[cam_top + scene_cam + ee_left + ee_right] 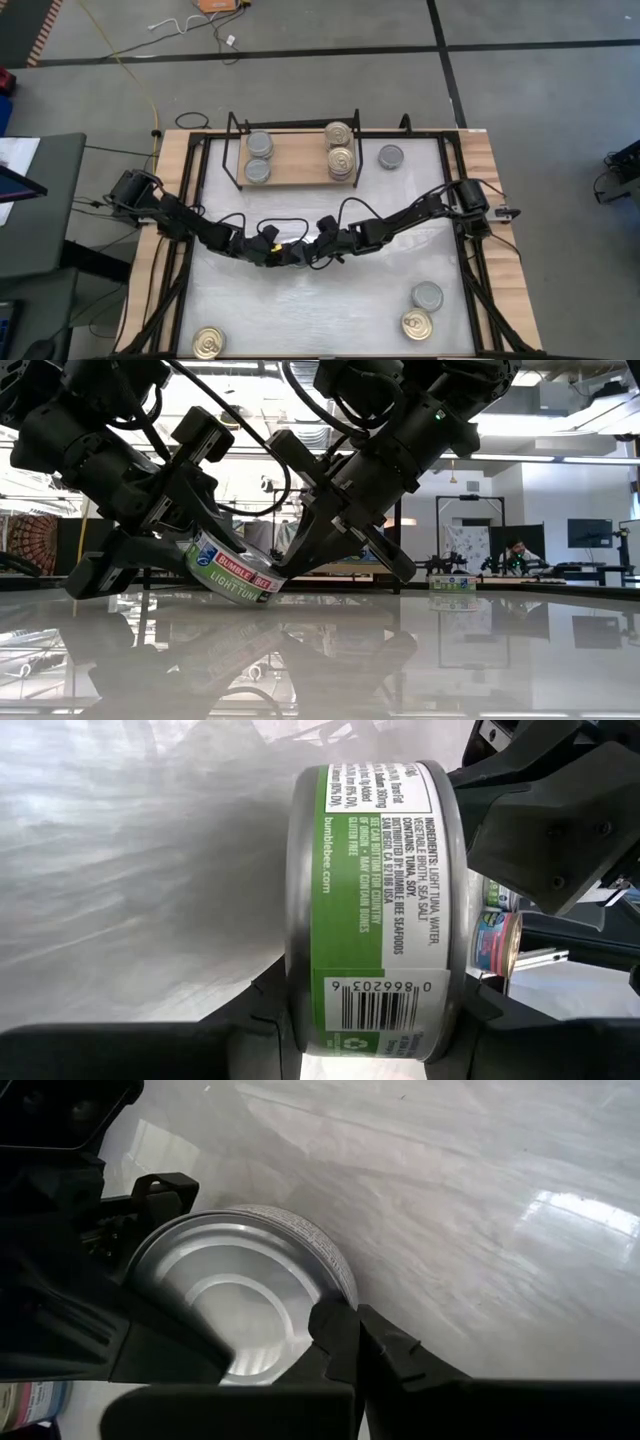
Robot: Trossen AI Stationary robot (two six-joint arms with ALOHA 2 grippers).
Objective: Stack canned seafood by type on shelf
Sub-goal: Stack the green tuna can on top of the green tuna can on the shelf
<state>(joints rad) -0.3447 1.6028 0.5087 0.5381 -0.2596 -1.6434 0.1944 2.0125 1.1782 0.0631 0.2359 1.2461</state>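
One tin of canned seafood [375, 890], with a green and white label and silver ends, hangs tilted at the table's middle, a little above the tabletop in the low view [240, 572]. My left gripper [365, 1020] is shut on it. My right gripper [345, 1335], shut, meets the tin from the other side. The shelf [300, 172], a wooden board in a black wire frame at the far edge, carries a stack of silver-topped tins [258, 158] on its left and a stack of gold-topped tins [341, 150] on its right. My left gripper pinches the tin by its two flat ends, one finger [250, 1020] on one end and the other finger [490, 1015] on the opposite end [455, 970]. The fingers come slanting down from the table's left. The tin is tilted on edge. My right gripper has its shut fingertips [335, 1325] at the rim [345, 1285] of the tin's bare silver end, coming slanting down from the table's right. Whether they press on the rim or only stand against it I cannot tell.
A silver-topped tin [390, 156] stands on the table right of the shelf. Near the right front are a silver-topped tin [427, 295] and a gold-topped one [417, 324]; another gold-topped tin [208, 343] is at the front left. Both arms cross the table's middle.
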